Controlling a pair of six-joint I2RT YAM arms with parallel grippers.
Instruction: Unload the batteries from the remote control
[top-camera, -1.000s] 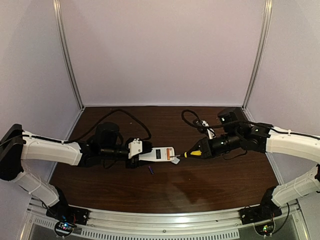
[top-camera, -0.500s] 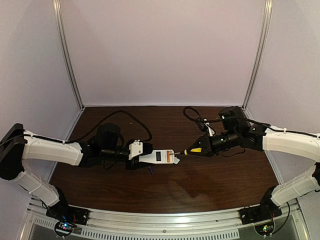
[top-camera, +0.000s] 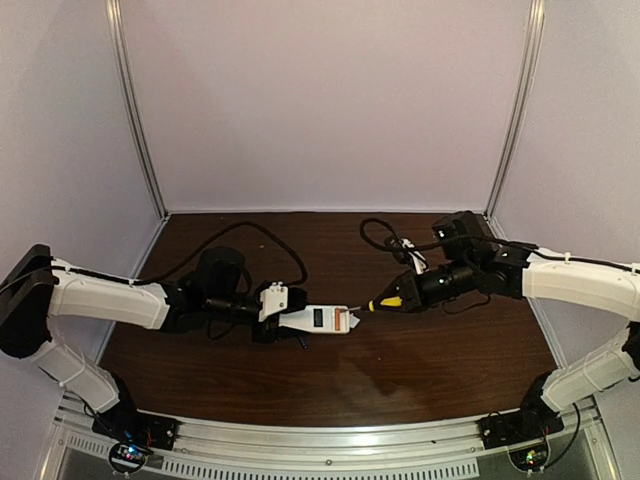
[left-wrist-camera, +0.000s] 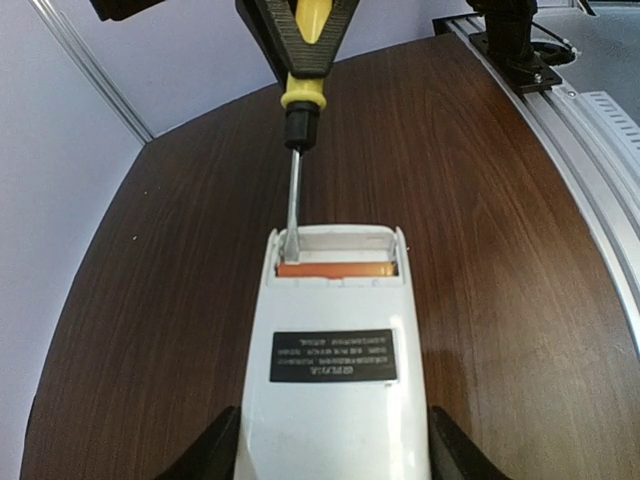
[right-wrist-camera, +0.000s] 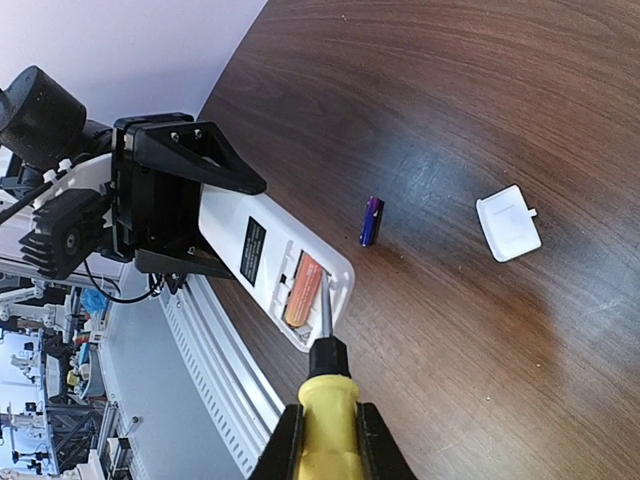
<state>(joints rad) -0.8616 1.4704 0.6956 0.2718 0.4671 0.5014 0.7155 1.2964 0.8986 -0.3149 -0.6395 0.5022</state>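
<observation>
My left gripper (left-wrist-camera: 330, 462) is shut on the white remote control (left-wrist-camera: 330, 360), its black fingers (left-wrist-camera: 213, 452) pressed against both long sides and its label face up. At the far end the battery bay is uncovered, with one orange battery (left-wrist-camera: 335, 269) lying across it. My right gripper (right-wrist-camera: 328, 442) is shut on the yellow-handled screwdriver (right-wrist-camera: 328, 405), whose metal tip reaches into the bay beside the orange battery (right-wrist-camera: 303, 290). A blue-purple battery (right-wrist-camera: 371, 220) lies loose on the table beyond the remote (right-wrist-camera: 262, 250). From above, the remote (top-camera: 318, 319) is held over mid-table.
A small white square lid (right-wrist-camera: 508, 222) lies on the dark wooden table (top-camera: 400, 370), to the right of the loose battery. Black cables (top-camera: 385, 240) loop behind the right arm, and another cable (top-camera: 250, 228) trails behind the left arm. A metal rail (top-camera: 330, 440) runs along the near edge.
Both arms have shifted only slightly; the remote sits a touch nearer the front edge. The screwdriver tip stays at the remote's open end.
</observation>
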